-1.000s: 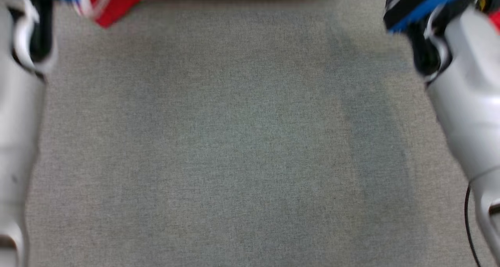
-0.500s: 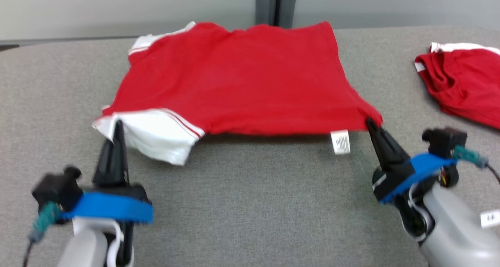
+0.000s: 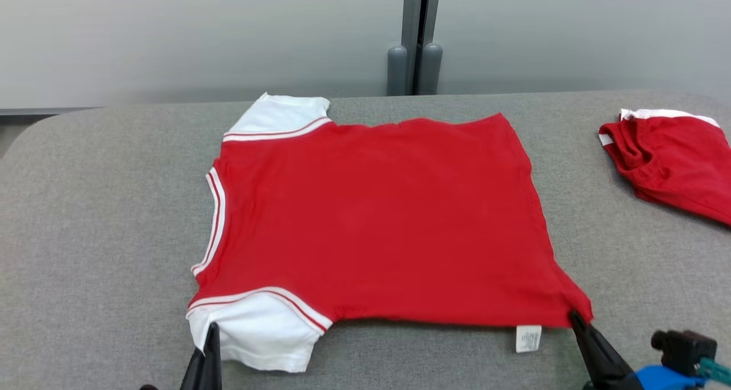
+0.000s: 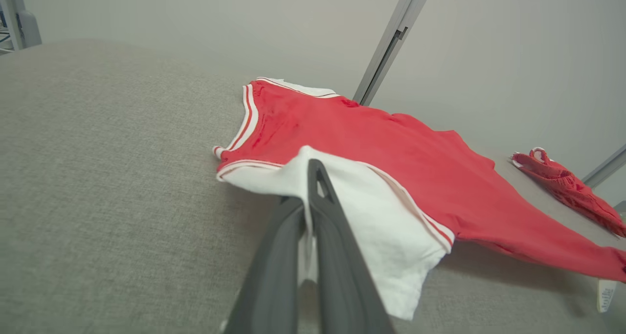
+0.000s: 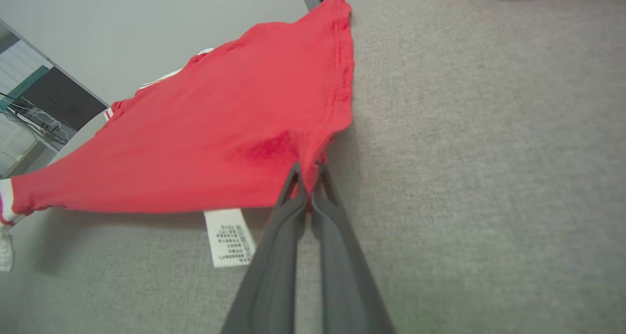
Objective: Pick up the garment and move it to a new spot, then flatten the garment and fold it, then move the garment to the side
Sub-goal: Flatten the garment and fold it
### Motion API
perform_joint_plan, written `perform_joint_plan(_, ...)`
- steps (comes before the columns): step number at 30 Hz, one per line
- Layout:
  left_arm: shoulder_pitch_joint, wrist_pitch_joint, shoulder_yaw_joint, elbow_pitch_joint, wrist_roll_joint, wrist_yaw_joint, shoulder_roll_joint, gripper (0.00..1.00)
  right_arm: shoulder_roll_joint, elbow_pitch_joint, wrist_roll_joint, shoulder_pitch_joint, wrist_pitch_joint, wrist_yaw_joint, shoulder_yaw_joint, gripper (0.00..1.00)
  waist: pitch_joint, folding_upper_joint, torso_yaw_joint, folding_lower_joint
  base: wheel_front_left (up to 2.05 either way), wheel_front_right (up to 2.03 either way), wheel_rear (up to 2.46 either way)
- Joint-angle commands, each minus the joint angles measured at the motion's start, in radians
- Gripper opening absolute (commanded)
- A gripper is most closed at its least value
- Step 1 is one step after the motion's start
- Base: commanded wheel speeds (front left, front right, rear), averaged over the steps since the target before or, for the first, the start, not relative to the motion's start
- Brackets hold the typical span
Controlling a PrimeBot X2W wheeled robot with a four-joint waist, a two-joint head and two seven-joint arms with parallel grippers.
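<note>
left gripper [image 4: 308, 192] lower left of head view, jaws clamped on the white sleeve [image 3: 257, 333]; red T-shirt [image 3: 377, 218] spread flat mid-frame on grey table [image 3: 103, 207]; right gripper [image 5: 308, 170] lower right, pinching the hem corner beside the care label [image 3: 528, 338]; second red garment [image 3: 674, 161] far right, well apart

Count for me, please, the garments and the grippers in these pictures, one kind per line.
Red garments: 2 (the spread shirt; the bunched garment at the right)
Grippers: 2 (left gripper and right gripper, both shut on the spread shirt's near edge)
Total: 4
</note>
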Motion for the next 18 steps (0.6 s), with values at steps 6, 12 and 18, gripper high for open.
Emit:
perform_joint_plan(6, 0.076, 0.021, -0.017, -0.051, 0.010, 0.022, 0.013, 0.00, 0.030, -0.114, -0.049, 0.166, 0.062, 0.000, -0.105, 0.00, -0.002, 0.0003, -0.002, 0.0002, 0.00, 0.00, 0.00)
perform_joint_plan(12, 0.050, 0.024, -0.014, -0.042, 0.017, 0.018, 0.033, 0.00, 0.086, -0.191, -0.107, 0.194, 0.146, 0.000, -0.179, 0.00, 0.003, 0.0003, -0.015, 0.0002, 0.00, 0.00, 0.00)
perform_joint_plan(18, -0.036, 0.060, -0.019, -0.020, 0.043, -0.017, 0.098, 0.00, 0.125, -0.211, -0.148, 0.108, 0.201, 0.000, -0.202, 0.00, 0.019, 0.0003, -0.028, 0.0002, 0.00, 0.00, 0.00)
